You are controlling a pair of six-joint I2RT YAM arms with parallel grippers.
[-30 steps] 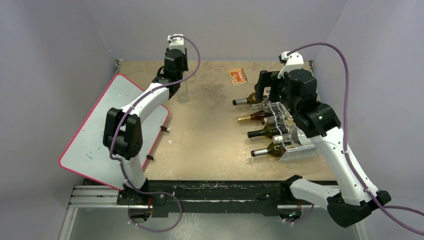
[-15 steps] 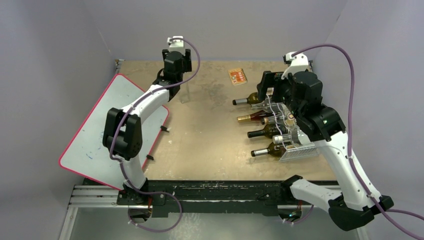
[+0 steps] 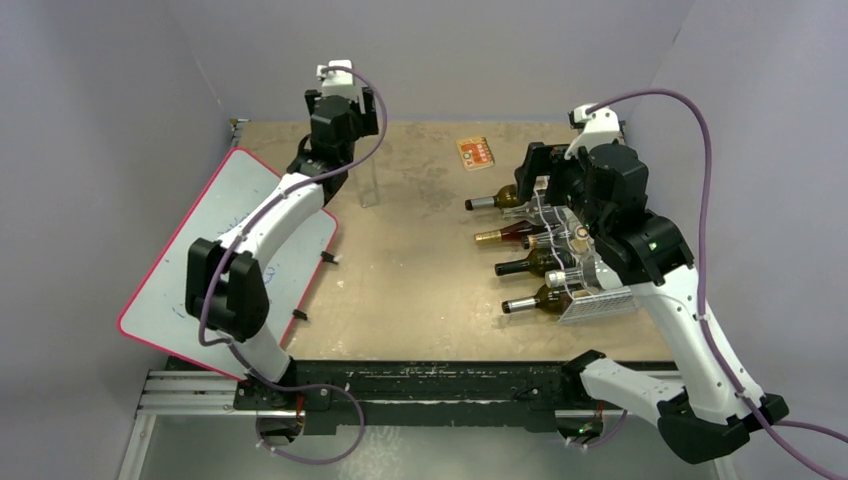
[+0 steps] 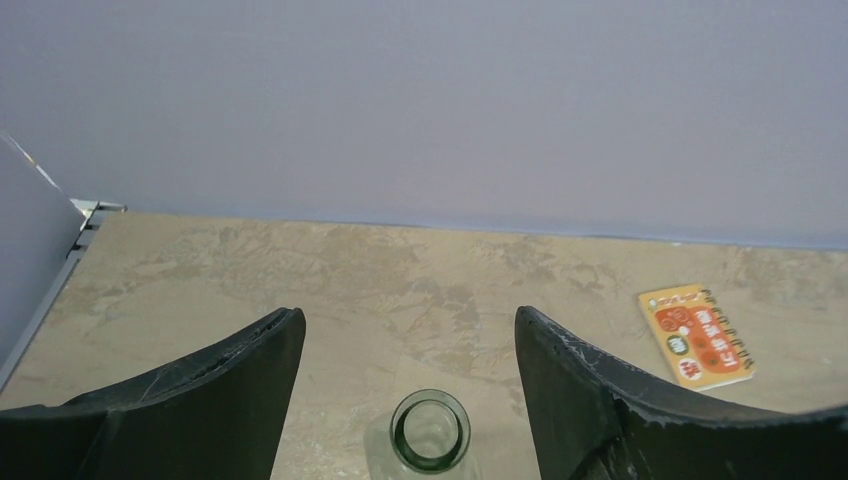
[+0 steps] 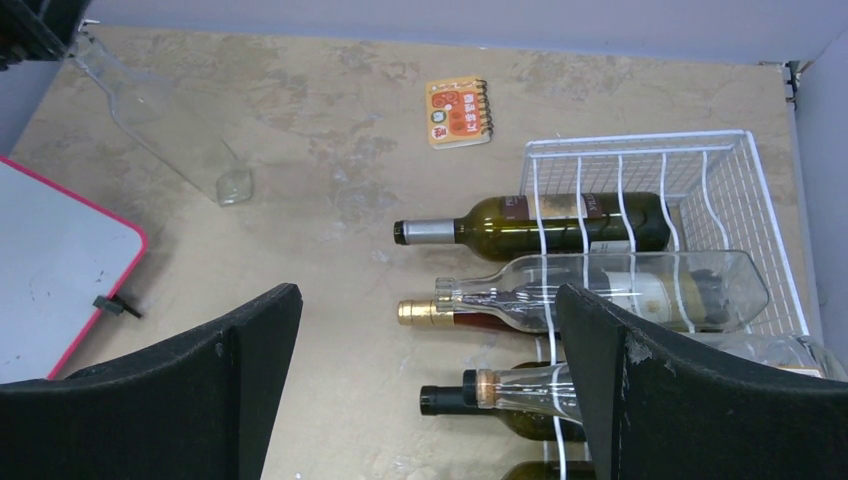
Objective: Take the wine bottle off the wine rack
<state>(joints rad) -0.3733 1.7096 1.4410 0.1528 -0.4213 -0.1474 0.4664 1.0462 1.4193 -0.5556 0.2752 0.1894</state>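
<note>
The wine bottle (image 3: pixel 369 185) stands upright on the table (image 3: pixel 420 290), in the upper left-centre of the overhead view and well apart from the wine rack (image 5: pixel 770 220). It is clear glass with a long slim neck. Seen from the left wrist, its open round mouth shows a faint green tint low in the centre of the frame. The left gripper (image 4: pixel 408 315) is held nearly level at the bottle's top with its fingers (image 4: pixel 230 370) spread, the mouth between them and touching neither.

The rack is white wire and sits at the right of the overhead view. Other bottles lie in its cradles with their necks pointing toward frame left:
- a dark green one (image 5: pixel 540 222) with a silver capsule
- a clear one (image 5: pixel 600 285)
- a gold-topped one (image 5: pixel 420 312)
- a black-topped one (image 5: pixel 440 400)

The right gripper (image 5: pixel 428 290) hovers above the rack, its jaws wide apart and holding nothing.

An orange spiral notebook (image 5: pixel 458 112) lies near the top edge of the table, and a red-edged whiteboard (image 3: pixel 190 270) lies at the left.
</note>
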